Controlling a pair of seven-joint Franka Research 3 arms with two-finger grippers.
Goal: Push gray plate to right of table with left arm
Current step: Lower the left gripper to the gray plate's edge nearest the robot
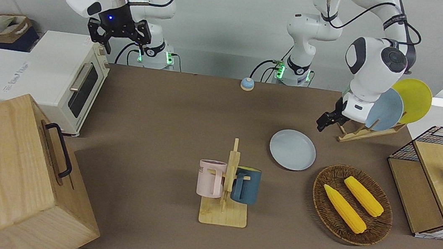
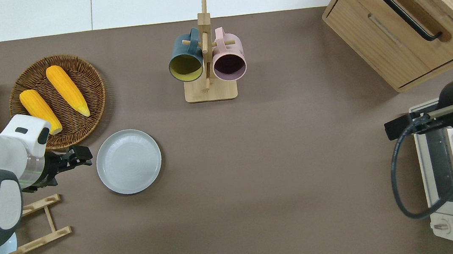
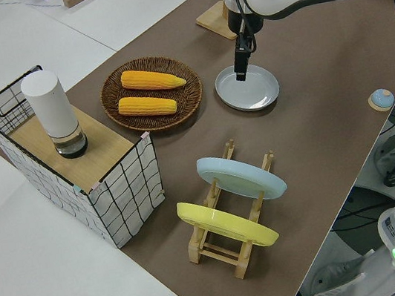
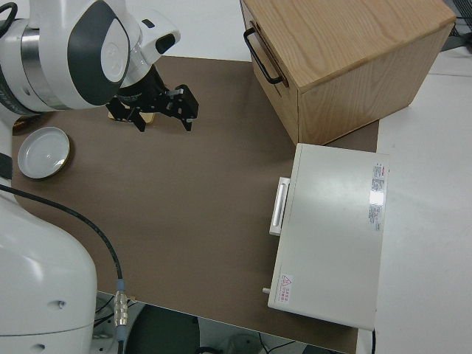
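The gray plate [image 1: 292, 149] lies flat on the brown table [image 1: 170, 126], between the wicker basket and the plate rack; it also shows in the overhead view [image 2: 129, 161] and the left side view [image 3: 248, 87]. My left gripper [image 2: 83, 155] is open and empty. It is well above the table, just beside the plate's rim on the side toward the left arm's end, with a small gap showing from overhead. It also shows in the front view [image 1: 324, 122] and the left side view [image 3: 240, 67]. The right arm is parked, its gripper [image 1: 124, 47] open.
A wicker basket [image 2: 89, 81] with two corn cobs sits farther from the robots than the left gripper. A wooden rack [image 2: 35, 225] holds a sky-blue plate [image 1: 384, 110] and a yellow plate [image 1: 417, 100]. A mug stand [image 2: 209, 90], a drawer box [image 2: 406, 17], a toaster oven [image 1: 70, 80] and a bell [image 1: 246, 84] are also here.
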